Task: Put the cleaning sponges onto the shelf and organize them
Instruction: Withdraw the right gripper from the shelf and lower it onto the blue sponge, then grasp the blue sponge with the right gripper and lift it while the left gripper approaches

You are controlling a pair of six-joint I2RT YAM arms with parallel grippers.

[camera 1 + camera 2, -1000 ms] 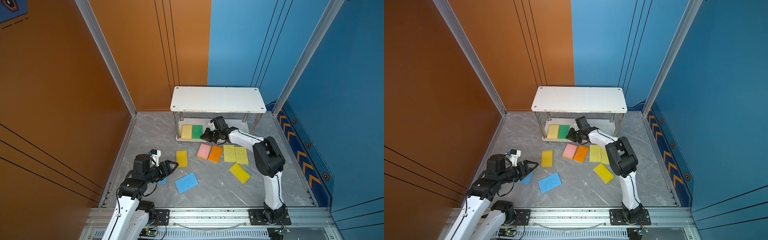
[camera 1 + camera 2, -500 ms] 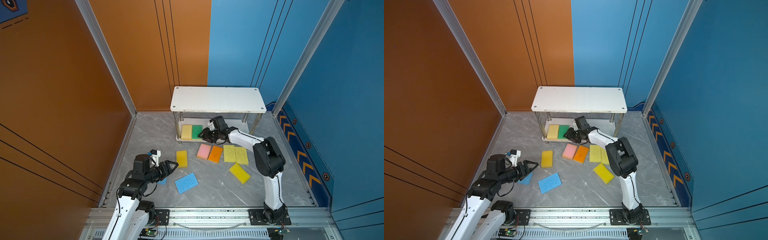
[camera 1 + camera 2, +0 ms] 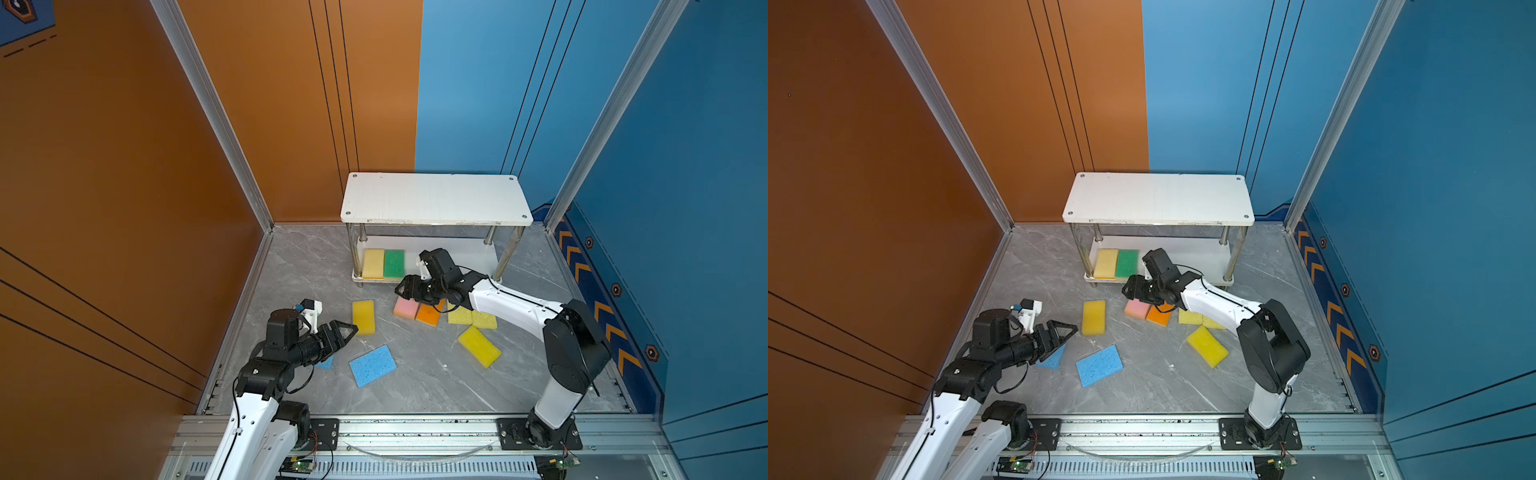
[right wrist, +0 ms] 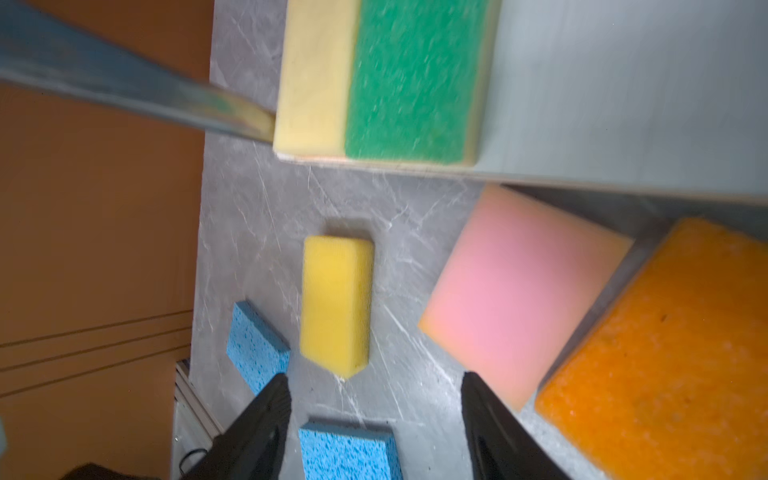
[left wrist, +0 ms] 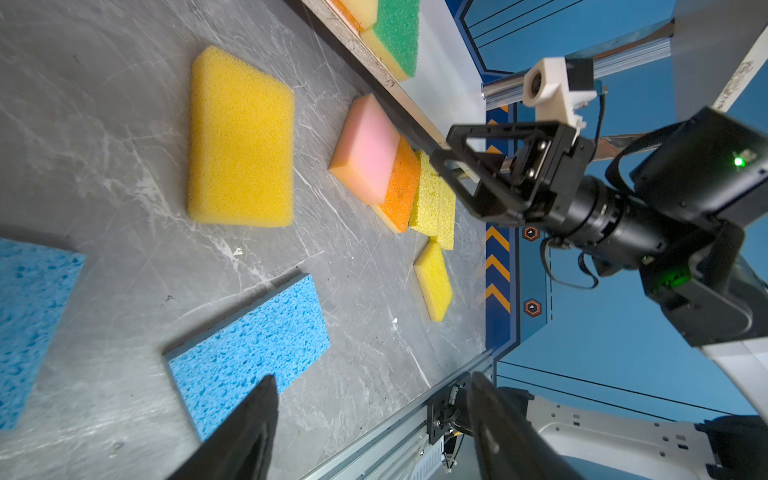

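On floor just off shelf front, with left gripper and right gripper open and empty, drop right onto pink sponge, pinch short sides, seat flush beside green on lower board.

Cell enclosure: two-colour walls, grey floor with a marbled pattern.
Orange wall panels left and back-left; blue wall panels back-right and right, thin dark lines running down them. Aluminium corner posts. Orange chevron strip along the right wall's base. Aluminium rail at front. Even, diffuse light.
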